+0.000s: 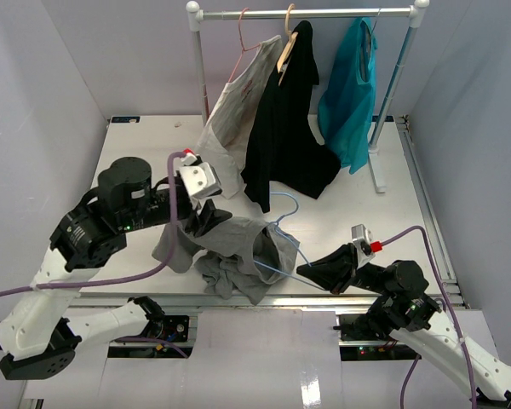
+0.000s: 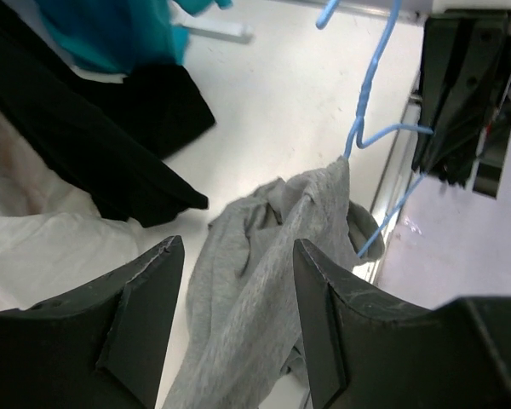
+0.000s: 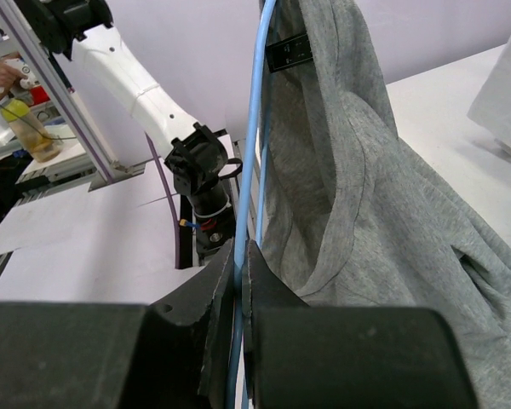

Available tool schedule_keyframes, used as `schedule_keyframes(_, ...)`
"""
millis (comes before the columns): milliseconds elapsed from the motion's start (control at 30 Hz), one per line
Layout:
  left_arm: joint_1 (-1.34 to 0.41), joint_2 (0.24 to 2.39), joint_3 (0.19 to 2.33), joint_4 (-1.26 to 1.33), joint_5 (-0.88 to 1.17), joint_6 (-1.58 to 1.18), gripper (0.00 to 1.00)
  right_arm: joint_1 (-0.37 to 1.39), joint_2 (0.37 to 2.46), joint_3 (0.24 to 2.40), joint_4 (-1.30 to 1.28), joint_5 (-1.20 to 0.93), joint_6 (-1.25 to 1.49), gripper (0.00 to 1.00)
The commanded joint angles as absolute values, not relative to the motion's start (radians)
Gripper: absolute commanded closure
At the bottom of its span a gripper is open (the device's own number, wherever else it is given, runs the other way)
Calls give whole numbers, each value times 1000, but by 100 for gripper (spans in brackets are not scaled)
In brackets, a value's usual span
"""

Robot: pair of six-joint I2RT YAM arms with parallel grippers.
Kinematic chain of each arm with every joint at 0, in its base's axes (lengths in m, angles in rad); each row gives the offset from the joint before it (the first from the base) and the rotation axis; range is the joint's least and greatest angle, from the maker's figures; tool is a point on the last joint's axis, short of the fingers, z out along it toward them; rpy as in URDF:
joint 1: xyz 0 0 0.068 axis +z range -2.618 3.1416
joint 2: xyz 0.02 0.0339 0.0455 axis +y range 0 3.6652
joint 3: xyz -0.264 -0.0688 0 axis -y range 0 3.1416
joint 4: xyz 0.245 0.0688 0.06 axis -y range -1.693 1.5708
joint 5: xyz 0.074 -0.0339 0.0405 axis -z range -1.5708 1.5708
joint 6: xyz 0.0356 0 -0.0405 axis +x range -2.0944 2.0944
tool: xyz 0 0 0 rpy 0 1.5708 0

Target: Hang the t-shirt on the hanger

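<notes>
The grey t-shirt [image 1: 238, 249] lies bunched at the table's front, one part draped over the light-blue wire hanger [image 1: 283, 228]. My right gripper [image 1: 322, 271] is shut on the hanger's lower wire; in the right wrist view the pads [image 3: 254, 264] pinch the wire [image 3: 254, 128], with the shirt's collar and label [image 3: 383, 213] beside it. My left gripper [image 1: 206, 220] hovers over the shirt's left part. In the left wrist view it [image 2: 238, 247] is open, with a fold of the shirt [image 2: 264, 256] running between the jaws. The hanger [image 2: 370, 77] enters the cloth there.
A white rack [image 1: 307, 13] at the back holds a white printed shirt [image 1: 234, 111] on a pink hanger, a black garment [image 1: 285, 128] on a wooden hanger, and a teal garment [image 1: 349, 94]. The rack's foot [image 1: 377, 175] stands right. The table's front edge [image 1: 324, 298] is close.
</notes>
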State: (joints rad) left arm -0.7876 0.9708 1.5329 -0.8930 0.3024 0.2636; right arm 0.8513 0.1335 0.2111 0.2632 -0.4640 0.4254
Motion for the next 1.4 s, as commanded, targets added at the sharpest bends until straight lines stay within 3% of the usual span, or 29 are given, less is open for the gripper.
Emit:
schedule_keyframes(0, -787, 1042, 1525, -1015, 475, 361, 37, 854, 126, 225, 304, -501, 401, 92)
schedule_keyframes(433, -787, 1108, 1446, -1012, 671, 334, 42, 853, 149, 239, 296, -558, 352, 92)
schedule_keyframes(500, -787, 1112, 1436, -1011, 737, 310, 49, 854, 154, 241, 295, -565, 346, 92)
schedule_keyframes(633, -787, 1128, 1421, -1010, 795, 265, 88, 854, 163, 249, 282, -571, 325, 92)
schedule_keyframes(700, -788, 1132, 1404, -1003, 797, 242, 97, 854, 163, 252, 285, -581, 323, 92)
schedule_keyframes(933, -793, 1081, 1379, -943, 875, 179, 100, 854, 156, 292, 201, -541, 276, 90)
schedule_keyframes(1000, -792, 1043, 1354, -887, 833, 139, 100, 854, 155, 309, 160, -498, 279, 85)
schedule_keyframes(1167, -792, 982, 1289, -811, 676, 49, 100, 853, 169, 354, 78, -275, 311, 52)
schedule_keyframes(1367, -792, 931, 1228, -740, 596, -16, 100, 854, 212, 426, 12, -145, 317, 35)
